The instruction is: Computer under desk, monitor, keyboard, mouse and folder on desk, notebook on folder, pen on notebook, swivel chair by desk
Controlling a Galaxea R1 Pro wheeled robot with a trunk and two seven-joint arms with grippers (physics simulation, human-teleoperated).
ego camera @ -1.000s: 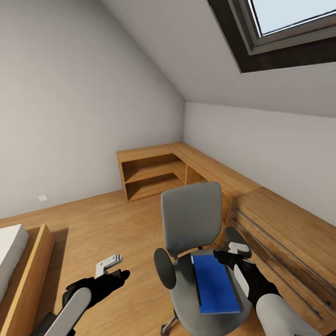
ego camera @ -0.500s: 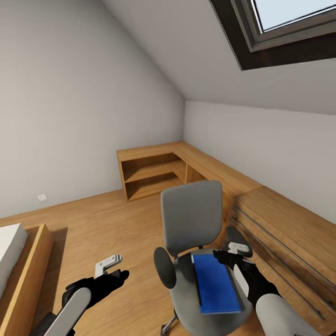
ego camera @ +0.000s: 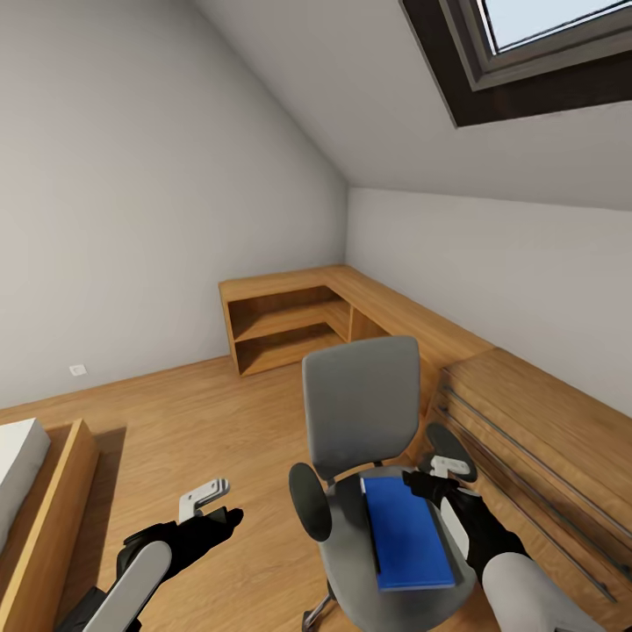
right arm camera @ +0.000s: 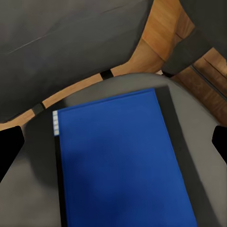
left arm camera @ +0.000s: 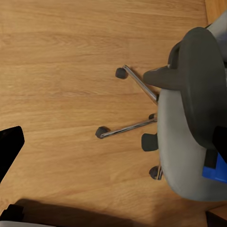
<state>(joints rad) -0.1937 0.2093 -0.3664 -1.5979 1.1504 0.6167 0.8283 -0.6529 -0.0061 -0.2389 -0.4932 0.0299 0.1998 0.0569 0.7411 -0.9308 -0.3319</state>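
Swivel chair (ego camera: 360,412), grey, flat blue folder (ego camera: 405,531) on seat

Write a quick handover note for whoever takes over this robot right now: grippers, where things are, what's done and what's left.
Left gripper: open, empty, over bare floor left of the swivel chair.
Right gripper: open, empty, poised over the chair seat at the far end of the blue folder.
The folder lies flat on the seat with its dark shadow beside it, showing in the right wrist view.
The chair stands by a light-wood chest, near low wooden shelves.
Done: nothing visible yet.
Left: grasp the folder, carry it to the desk, then all the rest.
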